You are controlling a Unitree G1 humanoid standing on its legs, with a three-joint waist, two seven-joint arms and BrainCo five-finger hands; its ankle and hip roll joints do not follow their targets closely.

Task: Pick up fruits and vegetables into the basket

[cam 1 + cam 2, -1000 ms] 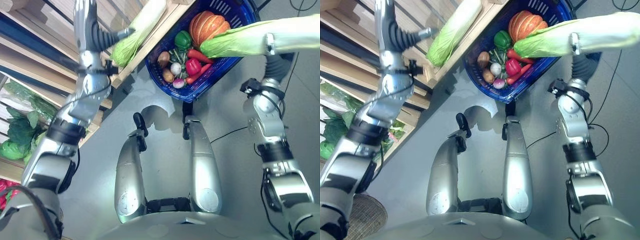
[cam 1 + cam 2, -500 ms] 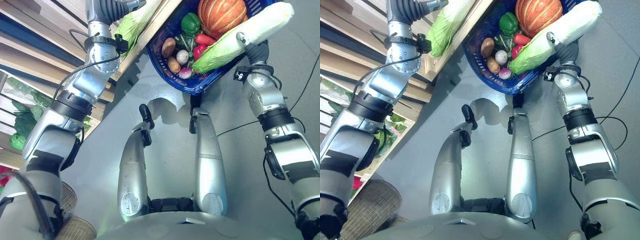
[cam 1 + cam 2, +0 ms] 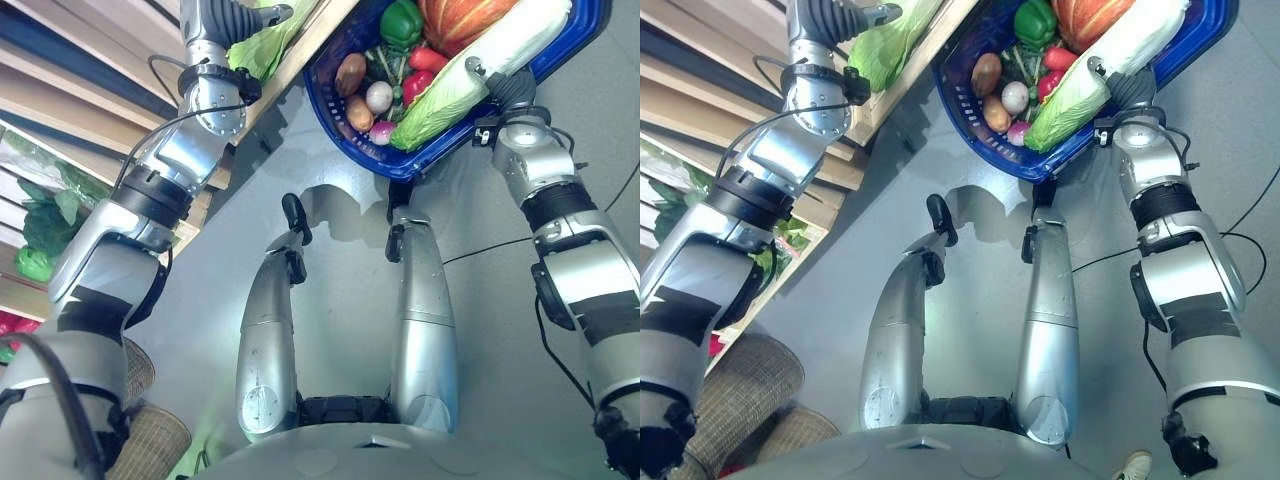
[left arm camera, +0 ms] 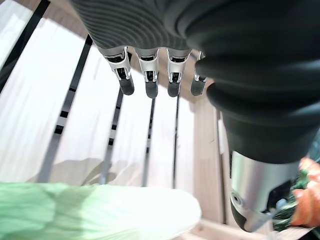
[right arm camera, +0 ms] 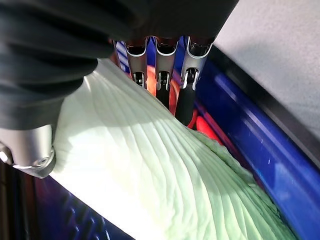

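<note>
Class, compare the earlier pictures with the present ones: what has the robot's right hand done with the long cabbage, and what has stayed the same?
The right hand has carried the cabbage from above the blue basket down into it, laying it across the pumpkin and peppers; its fingers remain curled on it. The left hand stays open above the second cabbage on the wooden shelf.

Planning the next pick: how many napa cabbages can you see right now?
2. One cabbage lies across the blue basket, held in the right hand. The other cabbage rests on the wooden shelf by the left hand. More may be out of view.
</note>
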